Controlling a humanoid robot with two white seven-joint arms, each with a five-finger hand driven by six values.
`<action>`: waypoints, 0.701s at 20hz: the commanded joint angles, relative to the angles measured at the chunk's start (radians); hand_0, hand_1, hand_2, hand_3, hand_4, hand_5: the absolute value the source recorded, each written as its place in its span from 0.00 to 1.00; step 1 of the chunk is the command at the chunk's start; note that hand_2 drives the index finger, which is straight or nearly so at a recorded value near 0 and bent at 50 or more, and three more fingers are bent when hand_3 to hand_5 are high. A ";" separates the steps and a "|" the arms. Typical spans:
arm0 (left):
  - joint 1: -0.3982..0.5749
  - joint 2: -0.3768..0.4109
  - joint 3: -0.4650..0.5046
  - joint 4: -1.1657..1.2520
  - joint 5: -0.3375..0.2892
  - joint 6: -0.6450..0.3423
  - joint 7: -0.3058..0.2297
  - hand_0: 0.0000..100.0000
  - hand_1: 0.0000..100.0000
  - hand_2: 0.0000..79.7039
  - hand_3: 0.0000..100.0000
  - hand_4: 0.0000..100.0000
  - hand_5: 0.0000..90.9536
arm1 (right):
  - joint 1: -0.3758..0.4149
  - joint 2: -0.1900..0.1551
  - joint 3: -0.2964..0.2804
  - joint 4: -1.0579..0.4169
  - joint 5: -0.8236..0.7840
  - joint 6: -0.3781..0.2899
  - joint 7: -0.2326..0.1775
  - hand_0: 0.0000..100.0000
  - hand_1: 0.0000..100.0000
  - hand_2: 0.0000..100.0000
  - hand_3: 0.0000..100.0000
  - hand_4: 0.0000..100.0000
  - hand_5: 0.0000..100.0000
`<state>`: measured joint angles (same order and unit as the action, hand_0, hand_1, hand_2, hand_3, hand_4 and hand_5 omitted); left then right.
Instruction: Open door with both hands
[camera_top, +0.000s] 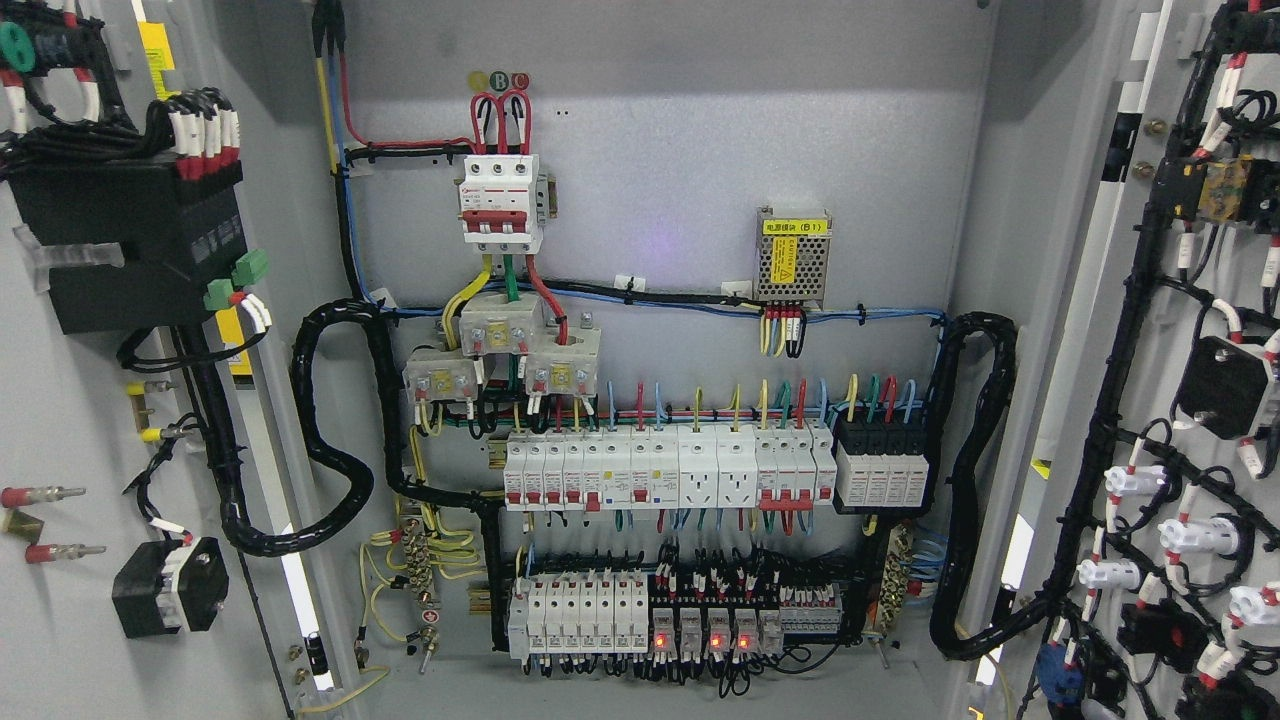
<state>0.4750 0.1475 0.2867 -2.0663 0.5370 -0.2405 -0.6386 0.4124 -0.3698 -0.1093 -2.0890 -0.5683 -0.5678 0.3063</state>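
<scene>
Both doors of the cabinet (660, 250) are swung fully outward, the left door (90, 420) and right door (1180, 400) flanking its back panel with their wired insides facing the camera, so the opening looks done. Below the main breaker (502, 195), rows of small breakers (665, 470) sit exposed for access. Neither hand is in view, so their state cannot be told.

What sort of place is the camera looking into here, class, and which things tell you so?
Most likely the inside of an electrical control cabinet, both doors open: rows of circuit breakers on rails, a small power supply, and bundled black cables.
</scene>
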 joint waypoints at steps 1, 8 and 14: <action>0.011 -0.020 0.181 -0.009 0.063 0.000 -0.006 0.00 0.00 0.00 0.00 0.00 0.00 | -0.009 -0.001 -0.069 -0.002 -0.044 0.003 0.004 0.22 0.02 0.00 0.00 0.00 0.00; 0.010 -0.017 0.207 0.044 0.081 0.013 -0.012 0.00 0.00 0.00 0.00 0.00 0.00 | -0.004 0.003 -0.121 0.003 -0.062 0.005 0.004 0.22 0.02 0.00 0.00 0.00 0.00; -0.004 -0.006 0.242 0.121 0.118 0.102 -0.052 0.00 0.00 0.00 0.00 0.00 0.00 | -0.001 0.011 -0.125 0.004 -0.099 0.008 0.004 0.22 0.02 0.00 0.00 0.00 0.00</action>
<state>0.4810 0.1363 0.4381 -2.0242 0.6202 -0.1781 -0.6824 0.4076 -0.3671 -0.1898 -2.0873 -0.6327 -0.5633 0.3107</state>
